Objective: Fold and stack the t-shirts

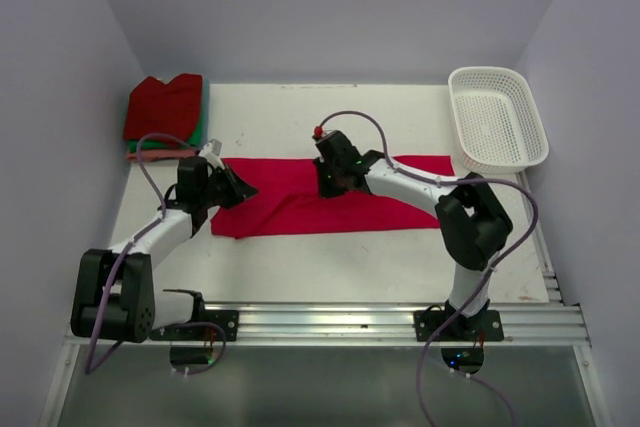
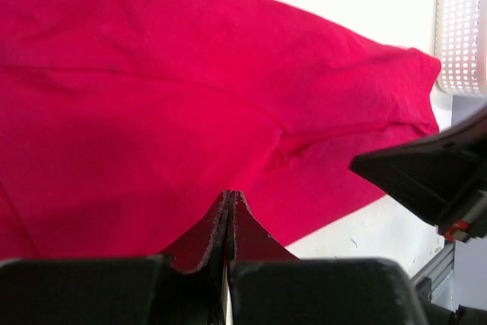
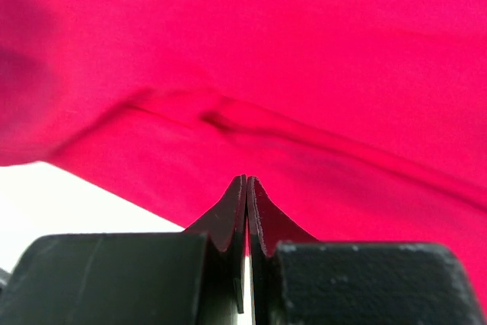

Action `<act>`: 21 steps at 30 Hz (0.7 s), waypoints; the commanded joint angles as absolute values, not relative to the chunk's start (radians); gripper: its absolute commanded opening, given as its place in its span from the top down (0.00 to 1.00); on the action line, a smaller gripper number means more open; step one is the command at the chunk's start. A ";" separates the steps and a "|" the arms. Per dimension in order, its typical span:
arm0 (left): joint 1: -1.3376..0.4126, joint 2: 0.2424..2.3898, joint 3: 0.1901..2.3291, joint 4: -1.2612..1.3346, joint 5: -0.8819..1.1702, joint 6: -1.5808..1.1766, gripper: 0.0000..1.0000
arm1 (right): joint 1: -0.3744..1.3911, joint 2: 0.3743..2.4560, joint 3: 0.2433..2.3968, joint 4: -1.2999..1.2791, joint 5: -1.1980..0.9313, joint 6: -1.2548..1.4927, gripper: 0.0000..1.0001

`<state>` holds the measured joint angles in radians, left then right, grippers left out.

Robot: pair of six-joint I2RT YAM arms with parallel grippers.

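Crimson shirt (image 1: 290,209) lies spread in a long strip across the middle of the counter (image 1: 380,259). My left jaws are pressed together at its left end. My right jaws are pressed together over its middle. Neither has cloth caught. Folded shirts (image 1: 165,107) sit stacked in the far left corner, a basket (image 1: 497,119) in the far right.

The left gripper (image 1: 240,190) pointed toward three o'clock, its jaws pressed tight together. The right gripper (image 1: 326,185) reached toward nine o'clock, its jaws likewise closed.
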<state>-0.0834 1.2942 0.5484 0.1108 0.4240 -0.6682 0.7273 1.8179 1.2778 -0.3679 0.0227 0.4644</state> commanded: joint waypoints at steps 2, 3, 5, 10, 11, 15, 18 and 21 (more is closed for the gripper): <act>-0.112 1.224 0.542 0.022 0.440 -0.617 1.00 | 0.779 1.922 1.431 -0.377 -0.025 0.445 1.00; -0.115 1.212 0.538 0.003 0.442 -0.611 1.00 | 0.791 1.936 1.465 -0.382 -0.023 0.445 1.00; -0.120 1.195 0.520 0.003 0.463 -0.601 1.00 | 0.801 1.974 1.497 -0.388 -0.031 0.445 1.00; -0.164 1.137 0.476 -0.093 0.425 -0.586 1.00 | 0.827 2.054 1.597 -0.414 -0.054 0.465 1.00; -0.166 1.125 0.466 -0.098 0.420 -0.581 1.00 | 0.831 2.065 1.604 -0.416 -0.054 0.469 1.00; -0.166 1.111 0.430 -0.091 0.426 -0.589 1.00 | 0.870 2.103 1.631 -0.419 -0.061 0.483 1.00; -0.166 1.100 0.411 -0.084 0.433 -0.595 1.00 | 0.897 2.131 1.655 -0.440 -0.060 0.494 1.00; -0.166 1.085 0.411 -0.093 0.434 -0.595 1.00 | 0.929 2.123 1.657 -0.463 -0.023 0.494 1.00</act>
<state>-0.1623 1.1179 0.4126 -0.0978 0.4328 -0.6159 0.8951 2.1315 1.6146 -0.4191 -0.0410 0.4797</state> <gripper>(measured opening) 0.004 0.010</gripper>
